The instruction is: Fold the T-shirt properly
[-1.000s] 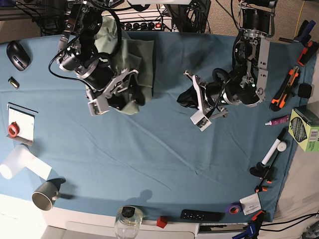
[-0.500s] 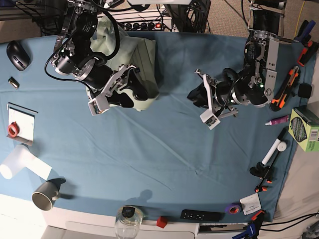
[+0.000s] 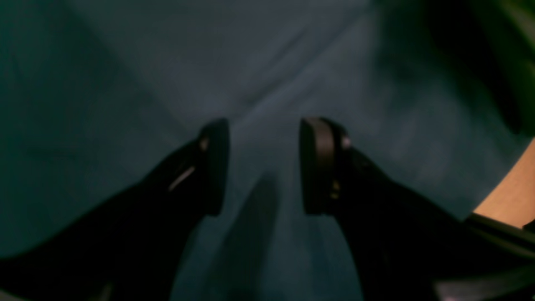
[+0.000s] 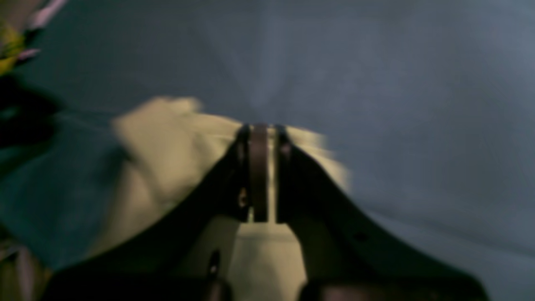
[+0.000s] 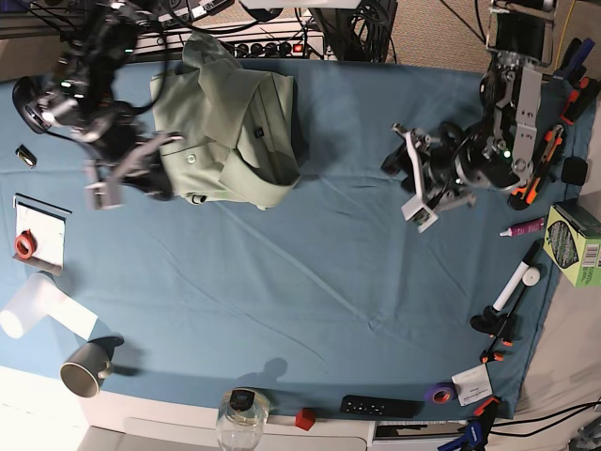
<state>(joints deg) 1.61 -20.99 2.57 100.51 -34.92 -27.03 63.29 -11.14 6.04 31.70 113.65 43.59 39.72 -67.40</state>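
The shirt [image 5: 230, 132] lies folded into a pale sage-green bundle at the back left of the teal table cloth [image 5: 300, 282], with small buttons showing on its front. My right gripper [image 5: 127, 169] hovers at the shirt's left edge. In the right wrist view the right gripper [image 4: 265, 167] is shut, and the blurred shirt [image 4: 167, 146] lies under and ahead of it. I cannot tell whether any cloth is pinched. My left gripper [image 5: 410, 177] is far right of the shirt. In the left wrist view the left gripper [image 3: 263, 167] stands open over bare cloth, holding nothing.
A black mouse [image 5: 33, 103] and a red tape roll [image 5: 23, 246] lie at the left. A grey mug [image 5: 84, 368] and a glass jar [image 5: 242, 418] stand near the front edge. A green box [image 5: 575, 244], a marker [image 5: 516, 287] and clamps line the right side.
My right arm swung left off the shirt and its jaws closed, leaving the folded shirt uncovered. My left arm drew back to the right and its jaws opened.
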